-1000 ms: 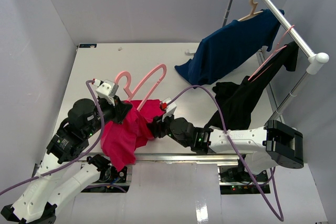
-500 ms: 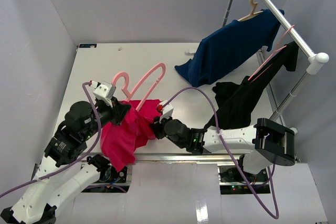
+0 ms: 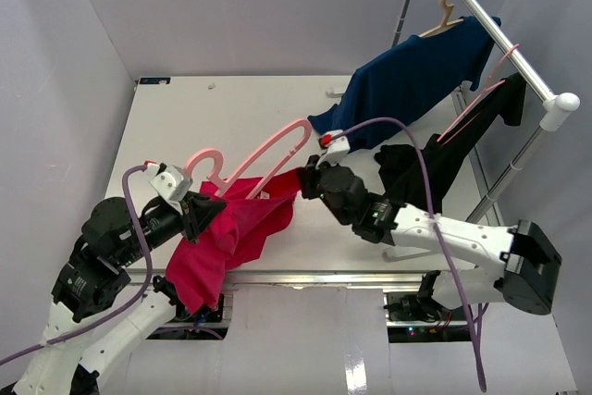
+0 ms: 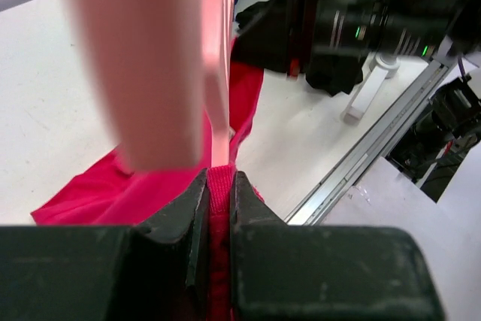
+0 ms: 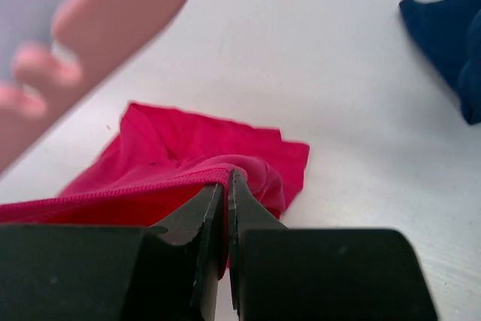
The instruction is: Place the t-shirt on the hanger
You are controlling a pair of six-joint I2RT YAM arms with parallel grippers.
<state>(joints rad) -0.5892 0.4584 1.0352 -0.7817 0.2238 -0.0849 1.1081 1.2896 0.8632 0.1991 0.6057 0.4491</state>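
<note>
The crimson t-shirt [image 3: 236, 228] is stretched between both grippers above the table's front edge, its lower part hanging over that edge. My left gripper [image 3: 205, 212] is shut on a fold of the t-shirt [image 4: 219, 186]. My right gripper [image 3: 305, 182] is shut on the t-shirt's neckline [image 5: 188, 180]. The pale-pink hanger [image 3: 264, 150] runs diagonally from its hook near the left gripper up to the right gripper, one end inside the cloth. It shows blurred and close in the left wrist view [image 4: 150, 65] and the right wrist view [image 5: 113, 13].
A navy shirt [image 3: 407, 80] on a beige hanger [image 3: 449, 2] and a black garment [image 3: 435, 168] hang from a rail [image 3: 504, 43] at the right. The white table [image 3: 213, 108] extends behind the shirt.
My right gripper has moved up and to the right with the shirt's neckline, spreading the cloth. My left gripper has shifted down and left. The hanger has swung to the right.
</note>
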